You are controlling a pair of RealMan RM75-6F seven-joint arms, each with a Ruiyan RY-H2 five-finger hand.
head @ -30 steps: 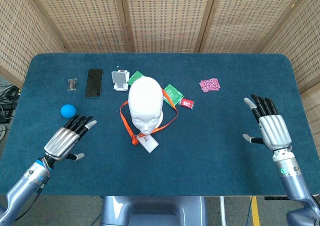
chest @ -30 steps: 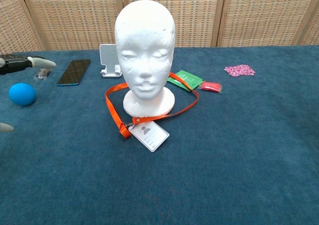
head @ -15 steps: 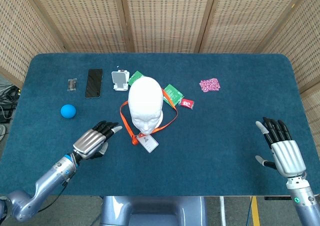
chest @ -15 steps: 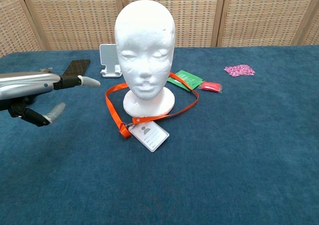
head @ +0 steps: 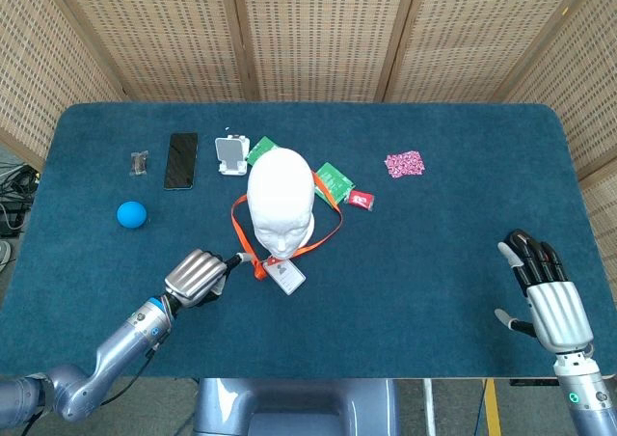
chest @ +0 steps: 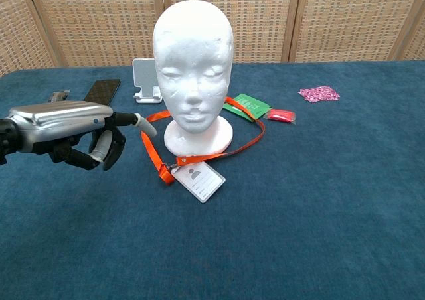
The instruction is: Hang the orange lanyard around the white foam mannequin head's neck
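The white foam mannequin head [head: 281,202] [chest: 192,61] stands upright mid-table. The orange lanyard [head: 333,219] [chest: 255,137] lies flat on the cloth as a loop around the head's base, its white badge [head: 286,276] [chest: 198,182] in front. My left hand [head: 198,275] [chest: 73,131] hovers just left of the strap, most fingers curled in and one stretched toward the orange band; it holds nothing. My right hand [head: 549,296] is at the front right edge, fingers spread and empty, seen only in the head view.
A blue ball [head: 132,214] and a black phone [head: 180,160] [chest: 98,95] lie at the left. A white stand [head: 231,155] [chest: 146,81], green packets [head: 334,180] [chest: 247,105], a red item [head: 362,200] and a pink patch [head: 405,163] lie behind and right of the head.
My left hand has moved right toward the lanyard and curled its fingers in. My right hand has drawn back toward the front edge, still spread.
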